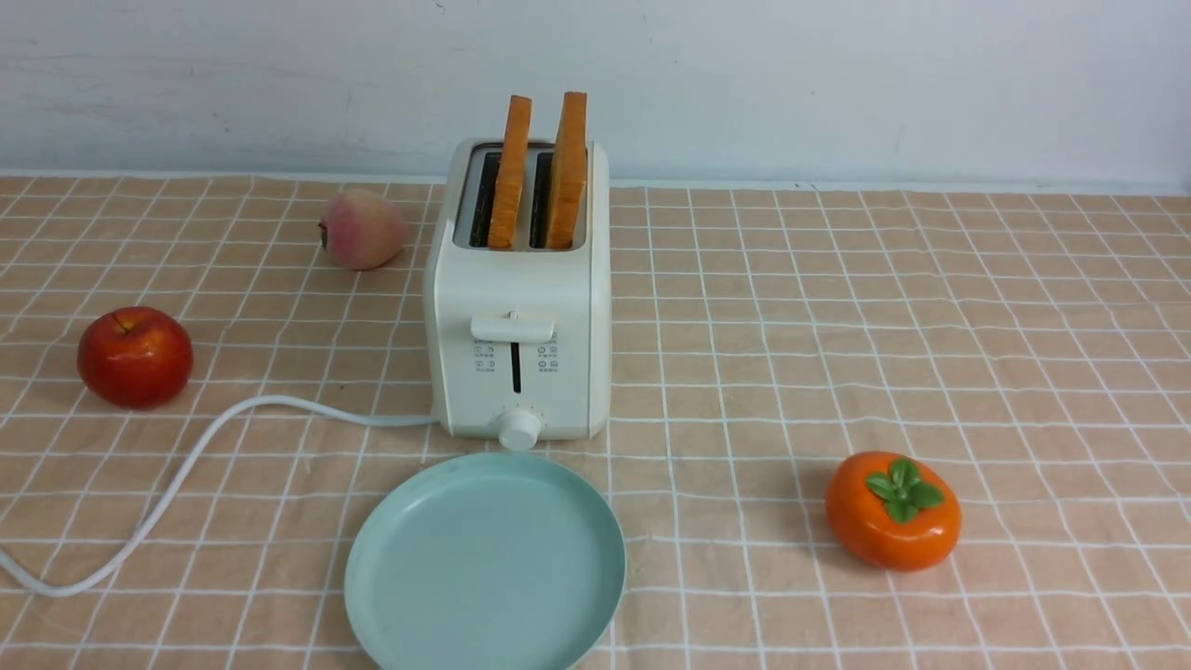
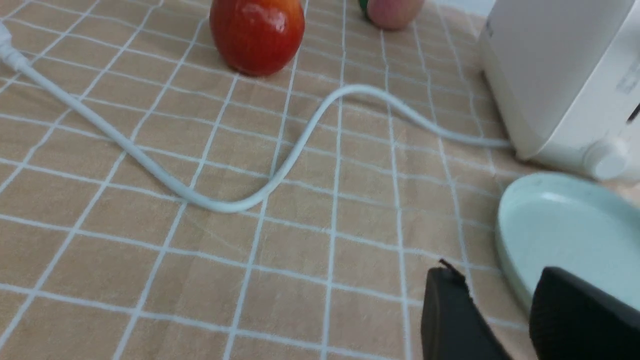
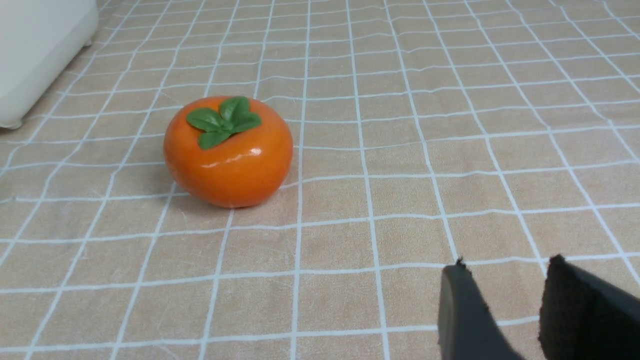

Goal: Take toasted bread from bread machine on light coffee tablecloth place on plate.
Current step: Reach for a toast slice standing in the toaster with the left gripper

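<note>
the left gripper [image 2: 495, 272] hangs low over the light coffee tablecloth [image 2: 200, 280], its two dark fingers [image 2: 450, 320] parted by a moderate gap with nothing between them. just beyond them lies the pale teal plate [image 2: 565, 235], bare, and past it the cream-white bread machine [image 2: 560, 75] with its round knob [image 2: 607, 160] close to the plate's far rim. a white cord [image 2: 300, 145] snakes from the machine across the cloth, passing in front of a red apple [image 2: 257, 32], with a peach [image 2: 392, 10] farther back. the right gripper [image 3: 507, 262] also hangs low over the cloth, its fingers [image 3: 465, 315] apart by a similar gap and empty; an orange persimmon [image 3: 228, 152] with a green leaf cap sits well apart from it, between the gripper and a corner of the bread machine. neither gripper shows in the front view. there the toasted bread stands upright in the machine's two slots, the left slice [image 1: 511, 172] and the right slice [image 1: 568, 167] both rising clear of the top, the right one slightly higher. the lever [image 1: 512, 328] sits high on the machine's front face. the plate lies just in front of the machine, the persimmon to its right, the apple and peach to the machine's left.
</note>
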